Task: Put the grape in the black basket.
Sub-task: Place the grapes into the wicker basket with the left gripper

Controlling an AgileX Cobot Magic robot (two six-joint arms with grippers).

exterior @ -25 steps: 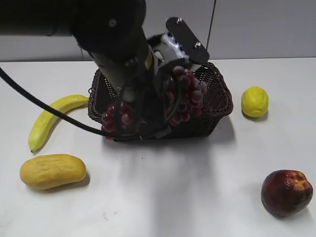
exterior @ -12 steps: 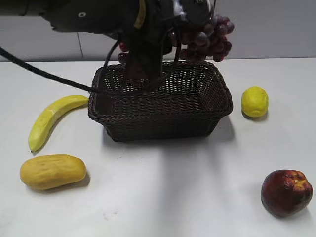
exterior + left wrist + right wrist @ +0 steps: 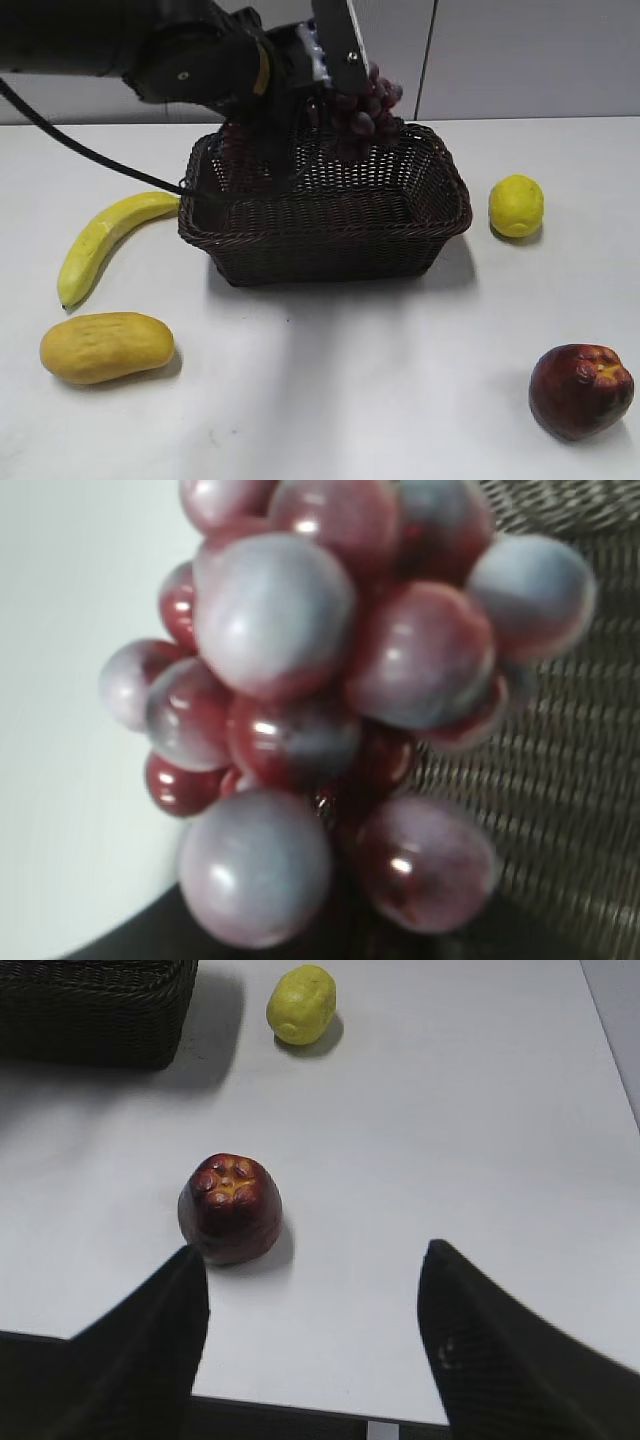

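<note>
The grape (image 3: 358,112) is now held over the rear part of the black basket (image 3: 440,215), its lowest berries at about rim height or just inside, whereas half a second ago it was carried higher, above the back rim, and a second ago it hung in front of the basket's near wall. So the bunch has been lifted over the wall and is being lowered towards the inside. The left gripper (image 3: 335,70) is seen above the bunch, and the grape is evidently carried by it, since the bunch hangs clear of the basket floor; the jaws stand a little under half open, stopped by the bunch, though the wrist view is filled with berries (image 3: 320,730) and no fingers are shown there. Woven wicker is seen behind the berries in that view, which fits a position over the basket. The transport is judged to be almost finished: only a further lowering and a release are needed, and a release at this height should let the bunch fall inside rather than on the rim. The right gripper (image 3: 310,1330) is held wide apart and empty over the table (image 3: 480,1110), near the dark red fruit (image 3: 230,1208) and apart from the lemon (image 3: 302,1004), and takes no part.
</note>
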